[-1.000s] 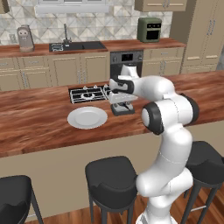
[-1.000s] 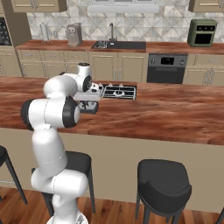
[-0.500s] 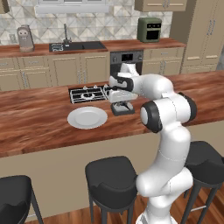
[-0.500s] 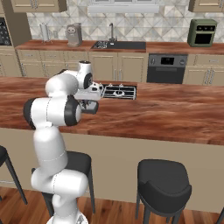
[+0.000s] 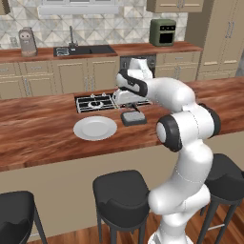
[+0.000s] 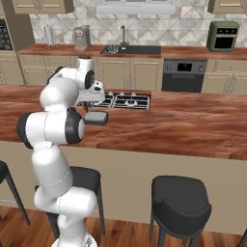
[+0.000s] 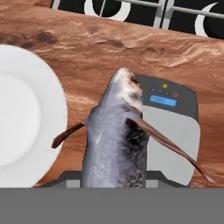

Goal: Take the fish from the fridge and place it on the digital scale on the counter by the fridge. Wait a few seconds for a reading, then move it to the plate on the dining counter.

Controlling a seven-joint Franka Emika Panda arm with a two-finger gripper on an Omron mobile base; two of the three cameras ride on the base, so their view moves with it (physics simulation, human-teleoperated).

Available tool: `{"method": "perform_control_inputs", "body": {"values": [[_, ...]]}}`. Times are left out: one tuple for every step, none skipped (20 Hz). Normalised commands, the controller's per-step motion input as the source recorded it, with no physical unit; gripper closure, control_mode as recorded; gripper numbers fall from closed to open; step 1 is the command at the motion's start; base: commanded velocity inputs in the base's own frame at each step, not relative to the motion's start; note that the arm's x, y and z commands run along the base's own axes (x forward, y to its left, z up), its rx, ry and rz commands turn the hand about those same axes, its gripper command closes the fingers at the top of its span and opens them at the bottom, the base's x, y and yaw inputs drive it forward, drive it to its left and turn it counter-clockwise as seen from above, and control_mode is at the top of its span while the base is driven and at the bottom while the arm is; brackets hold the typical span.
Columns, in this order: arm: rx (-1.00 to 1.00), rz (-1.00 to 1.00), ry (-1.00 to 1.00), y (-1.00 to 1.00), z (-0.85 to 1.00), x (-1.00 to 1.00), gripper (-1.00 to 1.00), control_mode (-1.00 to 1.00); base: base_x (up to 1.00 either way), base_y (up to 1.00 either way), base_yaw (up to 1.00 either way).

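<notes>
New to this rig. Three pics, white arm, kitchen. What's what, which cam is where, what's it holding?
It is a simulated kitchen with a white robot arm on a driving base. Two cameras ride on the base behind the arm, one on its left and one on its right, and both look over the same wooden counter. The third sits on the hand and looks along the gripper.

On the counter lie a white plate, a small dark scale beside it, and a black cooktop behind them.

In the hand view a grey fish hangs above the scale. It seems held, though the jaws are hidden.
</notes>
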Motion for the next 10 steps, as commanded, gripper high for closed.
{"method": "perform_control_inputs", "body": {"values": [[0.0,0.11,-0.09,0.69,0.45,-0.52,1.0,-1.0,0.0,0.0,0.0],[0.0,0.12,-0.07,0.84,0.33,-0.54,1.0,-1.0,0.0,0.0,0.0],[0.0,0.13,-0.06,0.95,0.14,-0.49,1.0,-1.0,0.0,0.0,0.0],[0.0,0.13,-0.04,1.0,0.0,-0.45,1.0,-1.0,0.0,0.0,0.0],[0.0,0.13,-0.05,1.0,0.0,-0.4,1.0,-1.0,0.0,0.0,0.0],[0.0,0.13,-0.05,1.0,0.0,-0.27,1.0,-1.0,0.0,0.0,0.0],[0.02,0.12,-0.05,1.0,-0.04,-0.14,1.0,-1.0,0.0,0.0,0.0],[0.05,0.12,-0.07,1.0,-0.06,-0.08,1.0,-1.0,0.0,0.0,0.0],[0.06,0.11,-0.07,0.99,-0.04,-0.01,1.0,-1.0,0.0,0.0,0.0],[0.08,0.1,-0.07,0.9,0.0,0.0,1.0,-1.0,0.0,0.0,0.0]]}}
